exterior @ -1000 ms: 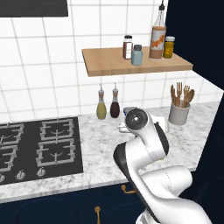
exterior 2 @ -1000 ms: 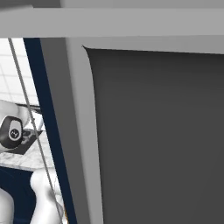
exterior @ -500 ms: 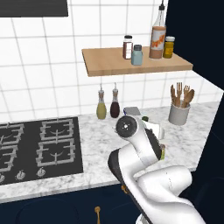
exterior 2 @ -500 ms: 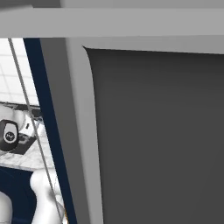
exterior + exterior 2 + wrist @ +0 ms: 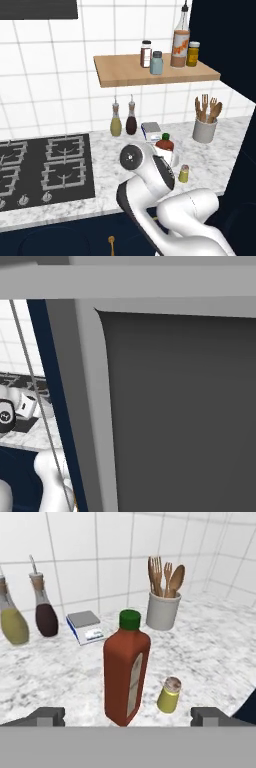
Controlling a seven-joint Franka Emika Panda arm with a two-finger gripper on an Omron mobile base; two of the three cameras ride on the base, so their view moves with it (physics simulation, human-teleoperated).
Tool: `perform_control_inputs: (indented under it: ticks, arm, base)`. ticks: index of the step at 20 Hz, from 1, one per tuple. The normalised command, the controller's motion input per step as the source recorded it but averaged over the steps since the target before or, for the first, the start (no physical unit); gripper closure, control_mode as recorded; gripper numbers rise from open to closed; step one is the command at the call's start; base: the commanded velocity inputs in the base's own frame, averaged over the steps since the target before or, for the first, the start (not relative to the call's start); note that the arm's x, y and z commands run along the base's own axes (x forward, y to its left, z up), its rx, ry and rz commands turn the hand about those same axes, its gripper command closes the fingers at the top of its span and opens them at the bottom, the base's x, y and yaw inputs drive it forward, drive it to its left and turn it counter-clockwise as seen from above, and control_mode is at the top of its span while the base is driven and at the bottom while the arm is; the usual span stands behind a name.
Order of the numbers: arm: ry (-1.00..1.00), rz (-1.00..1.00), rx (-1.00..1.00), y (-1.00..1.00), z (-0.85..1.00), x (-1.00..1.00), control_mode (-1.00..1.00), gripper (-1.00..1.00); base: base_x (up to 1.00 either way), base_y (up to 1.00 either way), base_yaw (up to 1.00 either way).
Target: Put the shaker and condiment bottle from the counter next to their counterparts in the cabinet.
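Down and to the left the arm has dipped, leaving the red bottle in plainer view than a second ago.

Spread as wide as they go, the jaws (image 5: 127,716) hold nothing and touch nothing; the condiment bottle (image 5: 126,668) stands on the counter (image 5: 60,672) ahead of them. The little shaker (image 5: 169,695) sits just beside the bottle, on the side toward the pot of wooden spoons (image 5: 163,600). A clumsy push could tip the tall bottle, or a finger could knock the shaker over. Up on the shelf (image 5: 150,75) the other bottle and shakers wait.

White tiled wall (image 5: 60,75), marbled grey counter (image 5: 220,150), black hob (image 5: 45,167), navy cabinet fronts (image 5: 60,240)
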Motion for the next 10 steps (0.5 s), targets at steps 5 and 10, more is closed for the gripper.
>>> perform_control_inputs:
  ticks: [5,10]
  arm:
    - [-0.07,0.00,0.00,0.01,-0.02,0.07,-1.00,-1.00]
    - [-0.04,0.00,0.02,-0.02,-0.05,0.05,-1.00,-1.00]
  base:
    - [0.00,0.00,0.00]
    - [0.00,0.00,0.00]
